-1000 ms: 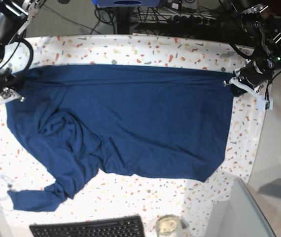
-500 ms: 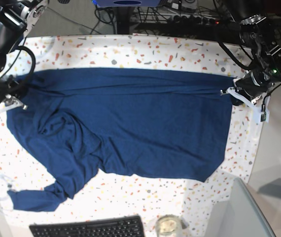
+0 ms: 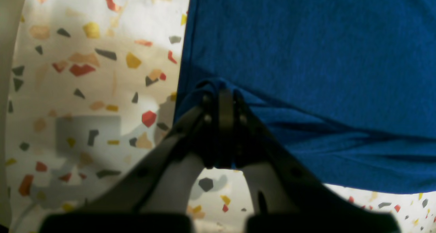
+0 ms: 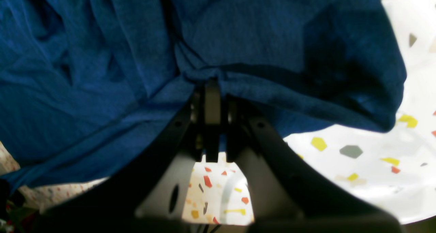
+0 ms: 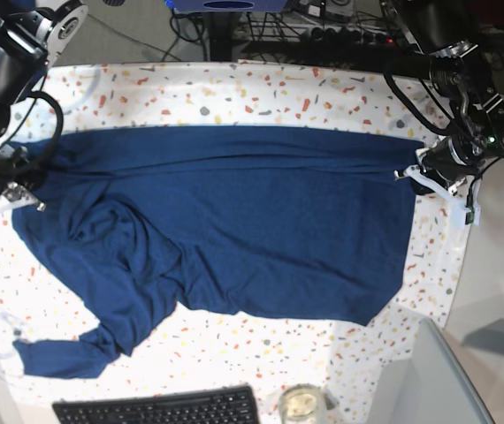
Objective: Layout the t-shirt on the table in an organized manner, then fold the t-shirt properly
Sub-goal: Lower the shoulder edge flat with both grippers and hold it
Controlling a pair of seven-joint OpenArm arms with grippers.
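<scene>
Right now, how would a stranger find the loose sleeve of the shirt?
Start at the speckled table and its dark blue t-shirt. Follow the cloth toward the black keyboard; the sleeve is a narrow strip trailing alone beyond the broad body.

Probably a robotics lab: cables [image 5: 323, 35] behind the table [image 5: 261, 88], keyboard [image 5: 159, 408] at front.

Black keyboard [image 5: 159, 408] sits at the bottom edge of the base view. Just right of the keyboard: a glass jar [image 5: 301, 405], seen from above. Further right of the keyboard, a grey slanted panel [image 5: 433, 380]. Far across from the keyboard, at the top edge: tangled black cables [image 5: 309, 34] on grey floor [image 5: 137, 40], plus a blue object [image 5: 228, 5], partly cut off. Light is bright and even.
</scene>
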